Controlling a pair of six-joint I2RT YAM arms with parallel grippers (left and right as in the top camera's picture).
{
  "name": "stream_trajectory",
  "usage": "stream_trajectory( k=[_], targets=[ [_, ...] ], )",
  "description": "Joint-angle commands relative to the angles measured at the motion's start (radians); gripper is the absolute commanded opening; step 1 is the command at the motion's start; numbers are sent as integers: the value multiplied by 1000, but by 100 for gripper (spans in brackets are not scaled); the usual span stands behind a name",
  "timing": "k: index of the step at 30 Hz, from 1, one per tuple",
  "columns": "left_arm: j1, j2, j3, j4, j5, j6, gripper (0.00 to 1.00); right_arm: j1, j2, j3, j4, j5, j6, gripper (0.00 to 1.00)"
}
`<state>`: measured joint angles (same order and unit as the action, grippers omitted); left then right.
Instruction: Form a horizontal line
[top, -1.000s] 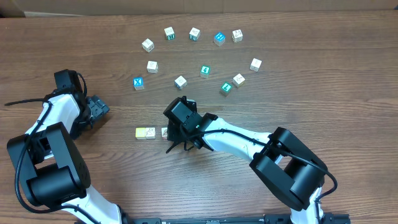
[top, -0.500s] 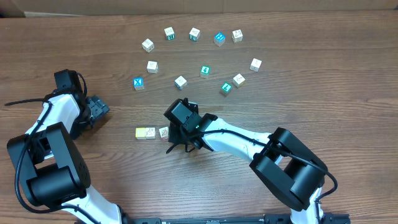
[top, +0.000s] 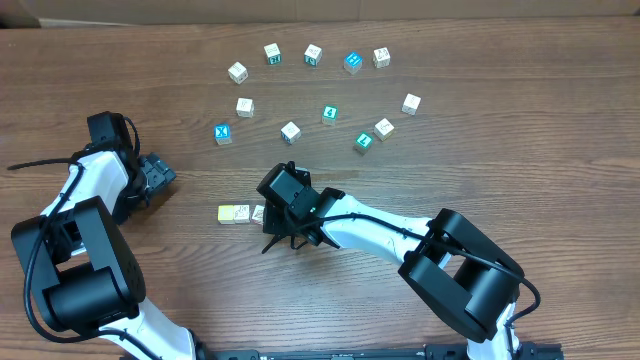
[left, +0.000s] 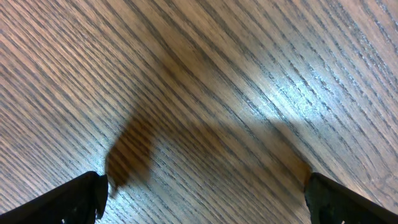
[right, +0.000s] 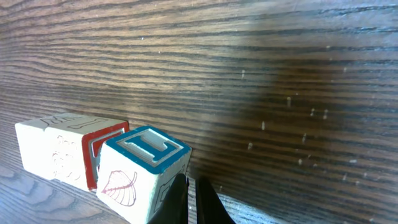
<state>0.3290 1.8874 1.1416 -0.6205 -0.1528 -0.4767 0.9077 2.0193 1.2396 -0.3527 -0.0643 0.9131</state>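
Three cubes lie in a short row on the wooden table: a pale yellow cube, a white cube and a third cube half hidden under my right gripper. In the right wrist view the near cube has a raised "L" on top and a leaf drawing on its side. It touches a white cube with a red frame. My right gripper is shut on nothing, its tips against the L cube's right side. My left gripper is open over bare wood, far left.
Several loose cubes are scattered in an arc at the back, among them blue ones, teal-green ones and white ones. The right arm stretches across the table's front right.
My shut right gripper has slid a little left, carrying the third cube up against the white cube. The left arm has not moved.
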Motion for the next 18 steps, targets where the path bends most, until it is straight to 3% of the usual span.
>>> stream_trajectory(
  k=[1,18],
  targets=[
    [-2,17,-6,-6,-6,-2,100,2,6,-8,5,14,-2,4],
    [-2,17,-6,-6,-6,-3,99,0,6,-8,59,37,-66,4]
  ],
)
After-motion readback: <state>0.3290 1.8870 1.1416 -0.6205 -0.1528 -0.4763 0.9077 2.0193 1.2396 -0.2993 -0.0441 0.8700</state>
